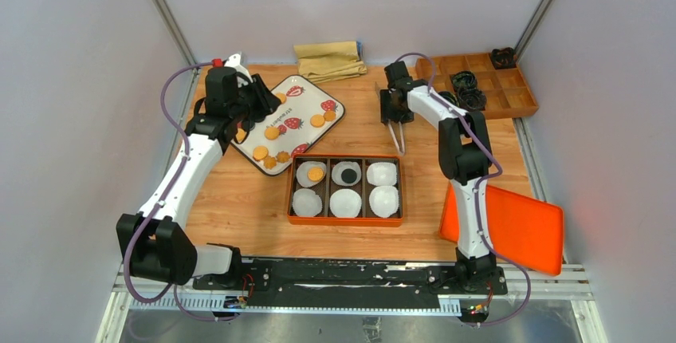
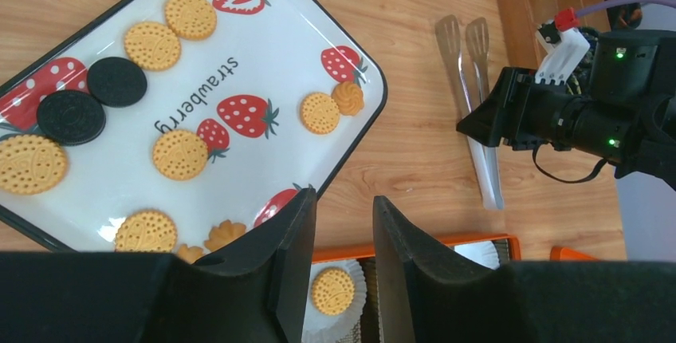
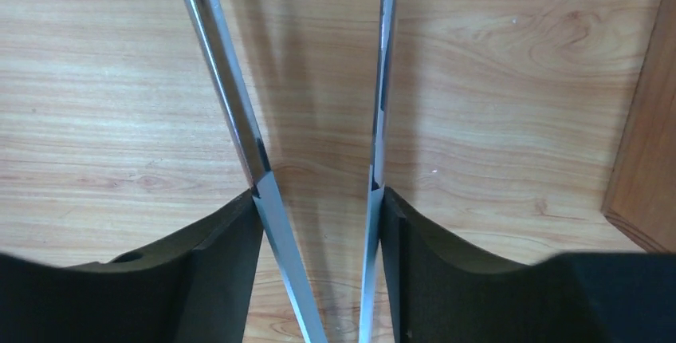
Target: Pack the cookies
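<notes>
The tabletop (image 3: 494,104) is pale, matt wood with visible grain. The tongs (image 3: 231,112) are polished, mirror-bright metal. The tray (image 2: 263,48) looks smooth, glossy white. Golden cookies (image 2: 179,154) have a dry, pitted surface; the black cookies (image 2: 117,81) are matt. The cups (image 1: 345,203) are pleated white paper. The jaws are matt black plastic.

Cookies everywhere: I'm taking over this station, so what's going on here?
The right end effector grips metal tongs, away from the cookies. The left end effector hovers open and empty over the strawberry tray, where most cookies lie. In the orange box, two of six paper cups are filled: one golden cookie, one black cookie.
</notes>
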{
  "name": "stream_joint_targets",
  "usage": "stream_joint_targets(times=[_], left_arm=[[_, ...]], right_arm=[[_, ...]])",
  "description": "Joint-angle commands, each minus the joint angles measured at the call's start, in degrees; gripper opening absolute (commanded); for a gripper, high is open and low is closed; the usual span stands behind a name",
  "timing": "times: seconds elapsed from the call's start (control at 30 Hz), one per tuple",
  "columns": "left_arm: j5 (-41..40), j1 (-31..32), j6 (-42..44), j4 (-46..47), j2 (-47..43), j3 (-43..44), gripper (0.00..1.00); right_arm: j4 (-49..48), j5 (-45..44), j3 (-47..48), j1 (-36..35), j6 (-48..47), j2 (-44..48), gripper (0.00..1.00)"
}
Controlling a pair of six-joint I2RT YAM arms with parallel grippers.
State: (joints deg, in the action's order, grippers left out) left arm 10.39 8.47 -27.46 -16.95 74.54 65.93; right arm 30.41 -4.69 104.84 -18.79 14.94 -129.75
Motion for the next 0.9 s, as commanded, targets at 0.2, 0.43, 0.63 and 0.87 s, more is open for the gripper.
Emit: stream_joint_targets(times=[0.2,0.43,0.63,0.87], left_arm=[[1.31,0.67,0.50,1.05,0.05,1.31,0.38],[1.47,0.67,0.31,1.13,-0.17,1.57,0.38],[1.73,0.67,0.40,1.21,-0.63,1.74,0.38],[2.51,0.67,0.18,1.33,-0.84,1.97,0.38]], right_arm=[[4.74,-6.20,-0.94,-0.85,-2.62,-0.19,0.38],[7.02,-7.82,1.00,-1.09,-4.91,5.58,0.41],[11.01,-8.09,4.67,-1.51,-5.70,6.85,0.43],[12.15,-8.51,4.44,-1.85,-5.07,10.31,0.46]])
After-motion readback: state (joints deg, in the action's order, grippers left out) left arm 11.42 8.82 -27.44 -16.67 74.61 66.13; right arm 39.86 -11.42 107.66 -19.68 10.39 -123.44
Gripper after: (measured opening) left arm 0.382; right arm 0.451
